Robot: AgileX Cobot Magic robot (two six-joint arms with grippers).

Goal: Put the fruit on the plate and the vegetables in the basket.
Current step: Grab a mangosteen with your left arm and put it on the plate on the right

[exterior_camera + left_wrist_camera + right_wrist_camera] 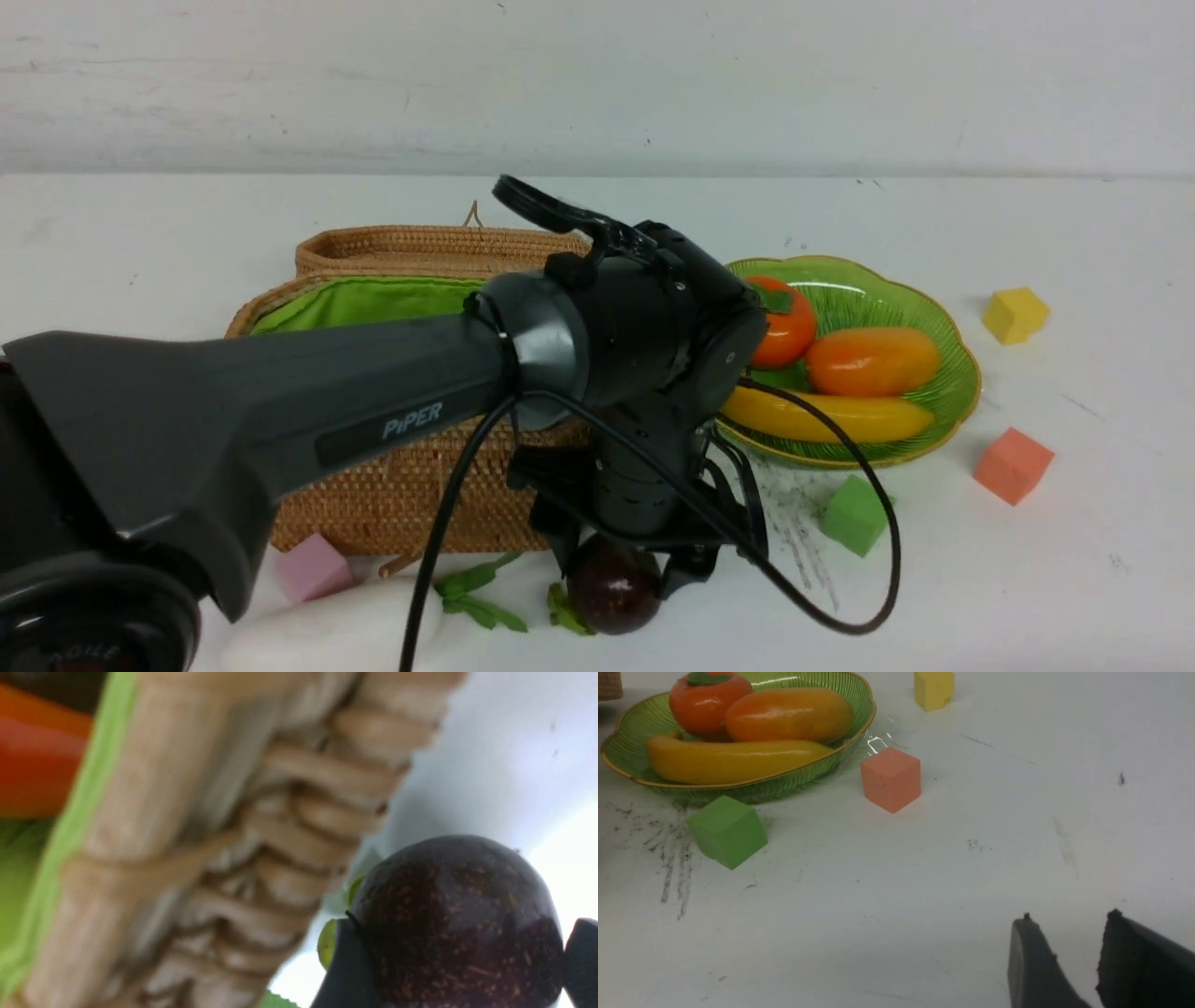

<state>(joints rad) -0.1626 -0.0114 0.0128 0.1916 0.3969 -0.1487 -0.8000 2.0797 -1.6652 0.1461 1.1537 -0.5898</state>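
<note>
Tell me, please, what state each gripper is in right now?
Left gripper: jaws around the mangosteen; grip cannot be told.
Right gripper: open, holding nothing.

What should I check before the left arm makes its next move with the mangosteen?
1. Mangosteen sits between the left jaws: ok.
2. Left jaws clamped firmly on it: cannot tell.
3. Bare spot on the plate behind the mango: ok.
4. Right jaws empty, apart and away from the plate: ok.
5. Radish in the basket: not ok, it lies on the table.
</note>
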